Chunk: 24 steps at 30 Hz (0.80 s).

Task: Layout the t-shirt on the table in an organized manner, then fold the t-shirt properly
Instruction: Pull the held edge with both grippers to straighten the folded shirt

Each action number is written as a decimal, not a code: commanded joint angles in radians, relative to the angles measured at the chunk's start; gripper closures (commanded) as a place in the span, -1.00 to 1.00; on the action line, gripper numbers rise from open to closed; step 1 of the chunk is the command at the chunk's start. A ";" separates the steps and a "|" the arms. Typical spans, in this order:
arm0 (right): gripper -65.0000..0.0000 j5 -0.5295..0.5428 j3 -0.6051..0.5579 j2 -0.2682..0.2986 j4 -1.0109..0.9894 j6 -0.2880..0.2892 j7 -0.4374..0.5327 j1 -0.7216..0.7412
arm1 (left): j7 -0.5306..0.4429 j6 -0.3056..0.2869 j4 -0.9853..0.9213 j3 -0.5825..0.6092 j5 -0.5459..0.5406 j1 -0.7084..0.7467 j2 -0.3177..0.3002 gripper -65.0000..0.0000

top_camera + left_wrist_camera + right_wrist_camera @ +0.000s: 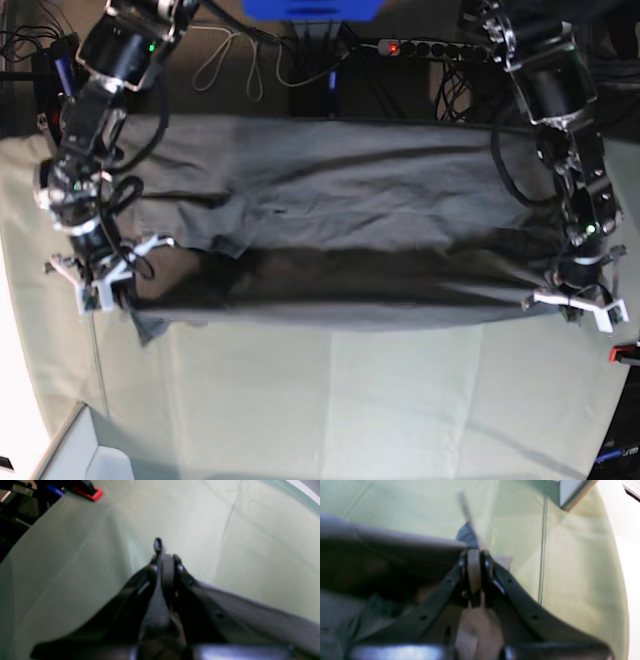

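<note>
The dark grey t-shirt (pixel 340 220) is stretched wide across the far half of the table (pixel 350 400), with its near edge lifted between my two grippers. My left gripper (pixel 572 300), at the right of the base view, is shut on one end of that edge. In the left wrist view its jaws (pixel 163 560) pinch a fold of shirt (pixel 250 615) above the table (pixel 200 517). My right gripper (pixel 108 292), at the left, is shut on the other end. In the right wrist view it (pixel 476 560) clamps the shirt (pixel 382 547) over the table (pixel 570 567).
A red clamp (pixel 625 352) sits at the table's right edge and also shows in the left wrist view (pixel 88 493). A white box corner (pixel 80 455) is at the near left. A power strip (pixel 420 47) and cables lie behind the table.
</note>
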 commanded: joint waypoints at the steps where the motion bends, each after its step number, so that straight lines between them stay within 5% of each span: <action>1: 1.00 0.015 0.000 0.001 0.037 0.009 0.027 0.002 | -0.023 0.004 0.018 -0.003 -0.001 -0.016 -0.009 1.00; 24: 1.00 0.156 -0.002 -0.051 0.205 0.009 0.038 -0.354 | -0.024 0.004 0.081 -0.004 -0.001 0.181 -0.006 1.00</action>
